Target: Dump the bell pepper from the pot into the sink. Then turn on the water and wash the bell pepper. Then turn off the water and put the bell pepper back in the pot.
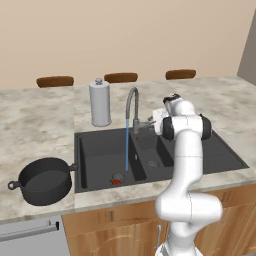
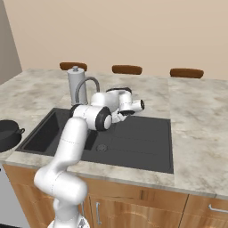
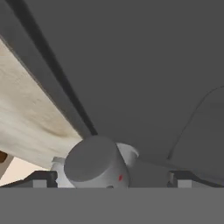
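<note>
Water (image 1: 127, 145) runs beside the bell pepper (image 1: 116, 181) at the left bowl's six o'clock. End effector (image 3: 109, 179), fingers apart, sits at the faucet lever (image 1: 145, 123); push it squarely to shut off.

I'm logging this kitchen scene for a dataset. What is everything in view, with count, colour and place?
Pepper: one, red, in the left sink bowl by the drain.
Pot: one, dark grey, on the counter left of the sink.
Sink: one, black, two bowls, set in the counter.
Faucet: one, grey, behind the sink.
Water: one blue stream, falling from the faucet into the left bowl.
Canister: one, silver, on the counter behind the sink.
Chair backs: three, brown, beyond the counter.
Counter: one, beige marble, over wooden cabinets.
Gripper: one, white, open, beside the faucet base.
</note>
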You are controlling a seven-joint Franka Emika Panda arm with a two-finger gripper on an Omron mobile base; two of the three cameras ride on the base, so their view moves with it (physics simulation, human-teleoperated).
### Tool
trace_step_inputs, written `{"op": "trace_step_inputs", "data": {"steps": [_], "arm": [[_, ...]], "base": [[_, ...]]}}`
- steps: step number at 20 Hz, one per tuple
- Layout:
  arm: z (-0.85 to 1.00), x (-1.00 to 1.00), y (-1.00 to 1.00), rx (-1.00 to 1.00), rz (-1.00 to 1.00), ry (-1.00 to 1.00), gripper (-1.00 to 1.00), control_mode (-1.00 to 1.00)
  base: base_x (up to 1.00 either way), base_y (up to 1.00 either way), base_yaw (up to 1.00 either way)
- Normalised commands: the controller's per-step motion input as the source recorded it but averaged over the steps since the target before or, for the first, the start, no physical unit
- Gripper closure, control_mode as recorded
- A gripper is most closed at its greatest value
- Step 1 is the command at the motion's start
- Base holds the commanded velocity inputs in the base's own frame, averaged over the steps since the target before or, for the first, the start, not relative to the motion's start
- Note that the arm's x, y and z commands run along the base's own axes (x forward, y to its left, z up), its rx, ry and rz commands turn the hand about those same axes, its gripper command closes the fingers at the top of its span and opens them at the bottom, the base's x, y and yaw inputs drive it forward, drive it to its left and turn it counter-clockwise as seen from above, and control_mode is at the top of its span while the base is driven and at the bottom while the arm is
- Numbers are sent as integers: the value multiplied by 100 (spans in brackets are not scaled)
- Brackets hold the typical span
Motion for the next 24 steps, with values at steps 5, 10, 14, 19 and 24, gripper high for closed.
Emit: {"op": "trace_step_inputs", "data": {"steps": [5,10,14,19,24], "arm": [[30,0,100,-37,-28,-1,-100,-100],[33,0,100,-34,-28,0,-100,-100],[36,0,67,-17,-4,0,-100,-100],[48,-22,7,-5,10,0,-100,-100],[35,-86,-74,10,28,0,-100,-100]], "base": [[0,0,0],[0,0,0],[0,0,0],[0,0,0],[0,0,0]]}}
